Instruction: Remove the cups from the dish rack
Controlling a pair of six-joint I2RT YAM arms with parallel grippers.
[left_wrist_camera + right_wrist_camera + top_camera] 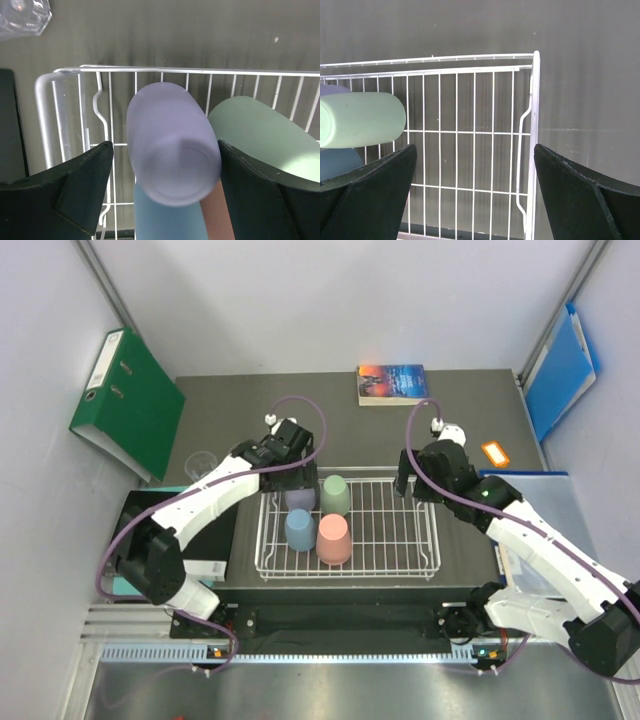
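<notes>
Matte lavender cup (172, 145), base up

**Sam:** What is the white thing?
**Mia:** A wire rack (535, 100). We see its right end. It sits on a dark grey table (590, 75).
**Sam:** Is anything in it?
**Mia:** Yes, at the left edge. A green cup (362, 120) pokes in. A bit of a blue cup (337, 162) shows below it, and a bit of a purple cup (332, 90) above it.
**Sam:** And the black shapes at the bottom?
**Mia:** Those are the fingers (375, 200) of the right gripper (475, 165). They are far apart and hold nothing.
</notes>
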